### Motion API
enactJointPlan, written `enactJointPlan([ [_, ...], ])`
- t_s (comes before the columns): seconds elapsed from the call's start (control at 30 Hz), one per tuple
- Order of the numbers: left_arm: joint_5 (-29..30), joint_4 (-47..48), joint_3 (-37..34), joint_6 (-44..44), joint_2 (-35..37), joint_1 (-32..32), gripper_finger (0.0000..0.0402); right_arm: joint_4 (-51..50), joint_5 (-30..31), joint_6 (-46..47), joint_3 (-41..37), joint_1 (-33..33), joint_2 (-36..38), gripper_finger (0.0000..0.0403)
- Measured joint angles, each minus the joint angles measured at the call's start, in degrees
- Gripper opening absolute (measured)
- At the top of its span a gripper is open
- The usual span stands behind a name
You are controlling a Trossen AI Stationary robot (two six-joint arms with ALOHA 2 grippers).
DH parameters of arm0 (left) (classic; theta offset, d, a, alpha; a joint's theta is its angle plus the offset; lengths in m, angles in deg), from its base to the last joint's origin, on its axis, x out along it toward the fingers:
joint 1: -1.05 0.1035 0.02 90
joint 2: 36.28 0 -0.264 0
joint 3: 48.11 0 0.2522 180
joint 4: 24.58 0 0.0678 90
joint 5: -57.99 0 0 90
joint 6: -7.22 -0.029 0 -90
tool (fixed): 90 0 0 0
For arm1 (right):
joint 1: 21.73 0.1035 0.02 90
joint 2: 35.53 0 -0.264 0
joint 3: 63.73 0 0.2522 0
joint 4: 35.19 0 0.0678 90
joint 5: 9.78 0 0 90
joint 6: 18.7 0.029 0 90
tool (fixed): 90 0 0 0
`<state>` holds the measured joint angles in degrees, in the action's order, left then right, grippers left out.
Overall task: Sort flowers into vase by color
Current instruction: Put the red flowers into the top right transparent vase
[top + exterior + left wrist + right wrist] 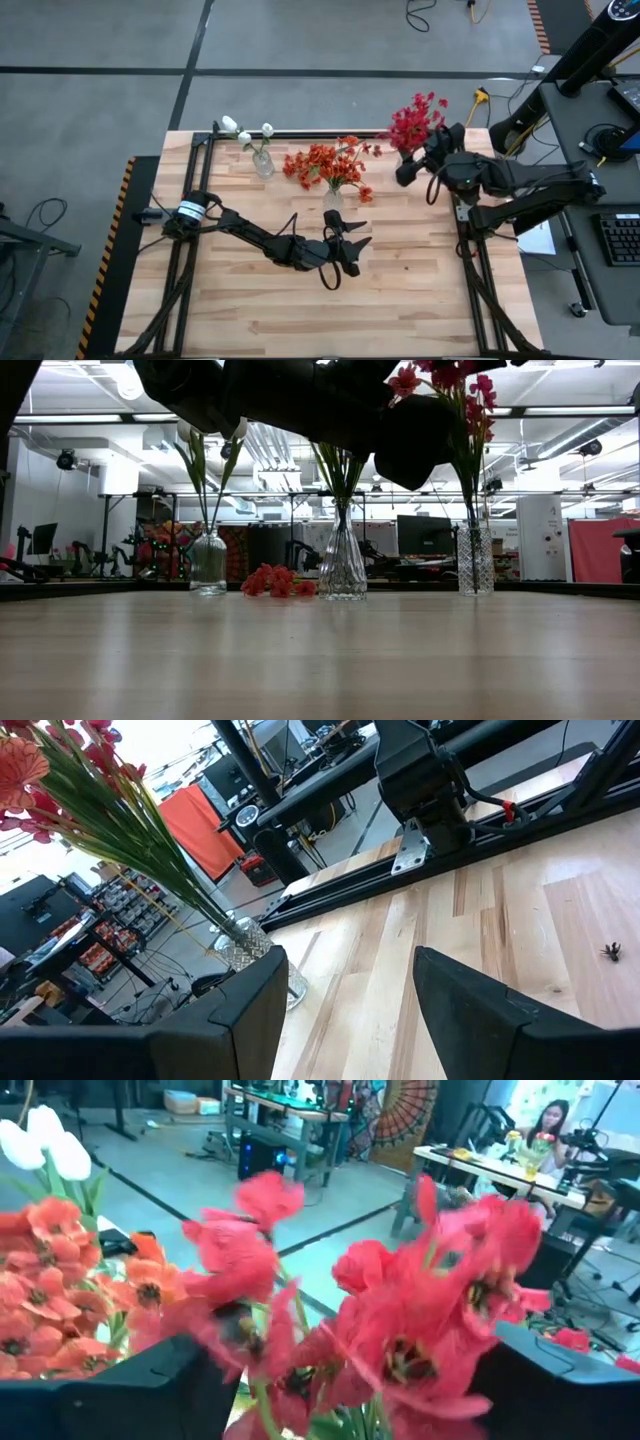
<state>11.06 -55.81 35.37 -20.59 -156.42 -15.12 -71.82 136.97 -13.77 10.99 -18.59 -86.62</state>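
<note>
Butcher-block table [420,290] holds three glass vases: white flowers [245,132] upper left, orange flowers [330,165] centre, red flowers [415,122] upper right. Right gripper [408,168] spread around the red blooms; left gripper [352,252] open, empty, mid-frame. Sprays look light and floppy; pinch the stem, not the petals.

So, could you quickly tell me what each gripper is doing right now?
Left gripper: open, holding nothing, above the table.
Right gripper: fingers apart around the red flowers in their vase; grip cannot be told.
</note>
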Motion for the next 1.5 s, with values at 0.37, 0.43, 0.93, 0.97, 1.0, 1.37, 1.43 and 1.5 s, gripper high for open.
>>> enactJointPlan([
  [0.37, 0.0, 0.0, 0.0, 0.0, 0.0, 0.0, 0.0199, -1.0, -1.4, -1.4, 4.8, 0.0, -0.1, 0.0341],
  [0.43, 0.0, 0.0, 0.0, 0.0, 0.0, 0.0, 0.0199, -0.9, -2.5, -1.6, 5.8, 0.0, -0.1, 0.0349],
  [0.93, 0.0, 0.1, 0.0, -0.8, 0.5, 0.0, 0.0199, -2.1, -4.7, -5.4, 16.1, 2.9, -0.1, 0.0357],
  [0.97, 0.0, 0.1, 0.0, -1.2, 0.7, 0.0, 0.0199, -3.7, -4.7, -4.6, 17.0, 3.9, -0.1, 0.0357],
  [1.0, 0.0, 0.1, 0.0, -1.5, 0.9, -0.1, 0.0199, -5.7, -4.7, -3.6, 18.0, 5.1, -0.1, 0.0357],
  [1.37, 0.0, 0.5, 0.0, -2.8, 2.3, -0.4, 0.0199, -34.3, -7.3, 22.6, 28.3, 19.1, -2.4, 0.0356],
  [1.43, 0.0, 1.0, 0.0, -3.6, 2.9, -0.5, 0.0199, -35.9, -11.2, 26.3, 29.1, 21.1, -3.4, 0.0354],
  [1.5, 0.0, 1.3, 0.0, -4.3, 3.9, -0.7, 0.0199, -38.8, -14.9, 30.6, 29.8, 22.5, -4.4, 0.035],
])
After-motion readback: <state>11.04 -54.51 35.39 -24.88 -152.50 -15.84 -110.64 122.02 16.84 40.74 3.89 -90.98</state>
